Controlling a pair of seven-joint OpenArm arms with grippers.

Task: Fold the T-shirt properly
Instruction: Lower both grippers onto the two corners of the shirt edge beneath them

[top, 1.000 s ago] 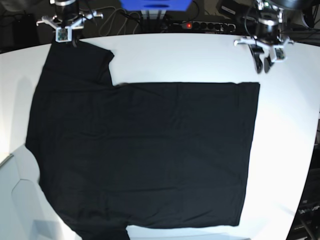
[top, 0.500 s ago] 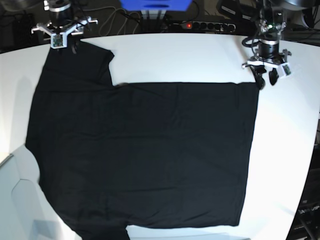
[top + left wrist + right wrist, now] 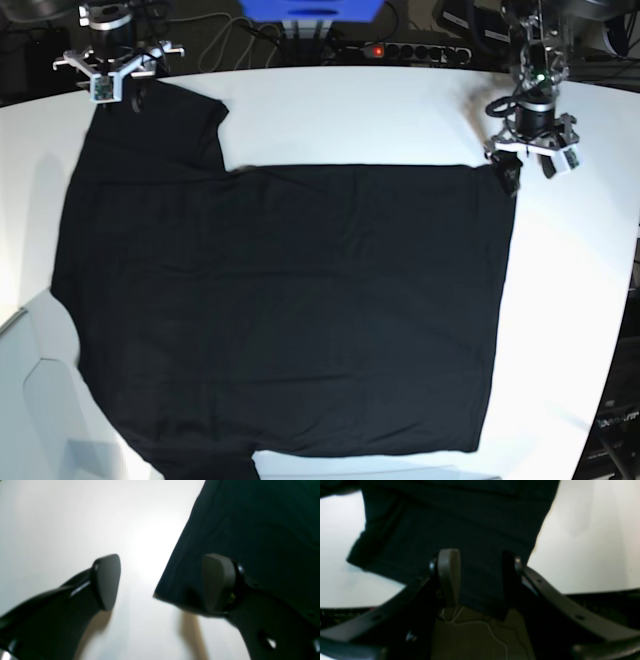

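The black T-shirt (image 3: 290, 300) lies spread flat on the white table (image 3: 360, 110), with one sleeve at the far left. My left gripper (image 3: 528, 168) is low at the shirt's far right corner. In the left wrist view it (image 3: 162, 582) stands open: the shirt corner (image 3: 160, 595) lies between the fingers and one pad (image 3: 217, 582) is over the fabric (image 3: 250, 530). My right gripper (image 3: 115, 98) is at the sleeve's far edge. In the right wrist view it (image 3: 480, 580) is open, its fingers apart with the sleeve hem (image 3: 482, 602) between them.
A power strip (image 3: 400, 50) with a red light and cables lies behind the table's far edge, beside a blue object (image 3: 310, 8). A pale grey surface (image 3: 40, 400) sits at the near left. Bare table shows to the right of the shirt (image 3: 570, 300).
The left arm came down toward the table. The left gripper moved to the shirt's far right corner and opened wide. The right gripper shifted left onto the sleeve edge and opened.
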